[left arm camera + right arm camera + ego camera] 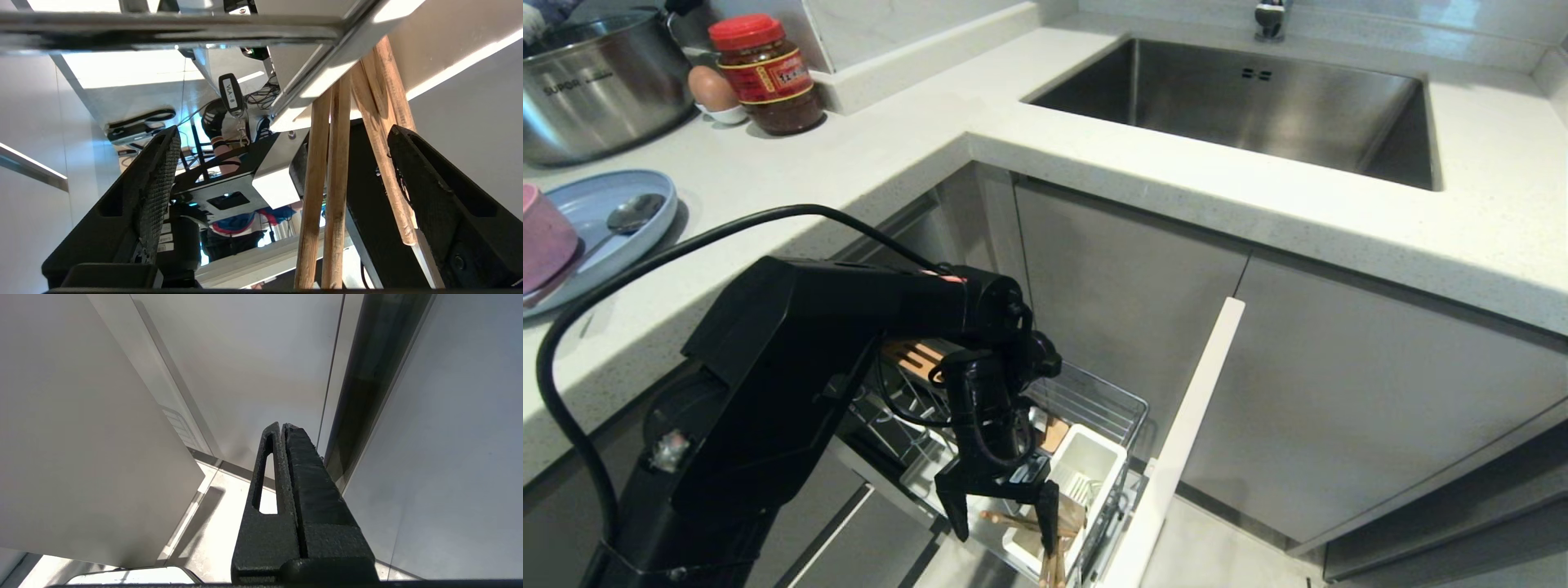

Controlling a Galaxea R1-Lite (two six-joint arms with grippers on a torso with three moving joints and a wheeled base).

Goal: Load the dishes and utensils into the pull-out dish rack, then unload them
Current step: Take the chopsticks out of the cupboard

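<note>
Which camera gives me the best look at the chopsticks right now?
Left wrist view: the chopsticks fill the frame, standing between the open left gripper fingers. Head view shows only their ends below that gripper at the pull-out dish rack. Right wrist view shows none.

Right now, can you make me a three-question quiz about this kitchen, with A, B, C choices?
1. Where is the plate? A in the sink B on the counter C in the rack
2. What colour is the jar's lid? A red B green C white
3. How is the left gripper? A shut on a spoon B open C shut on nothing

Answers: 1 B, it lies on the counter beside the pot. 2 A, the lid is red. 3 B, its fingers stand wide apart around the chopsticks.
</note>
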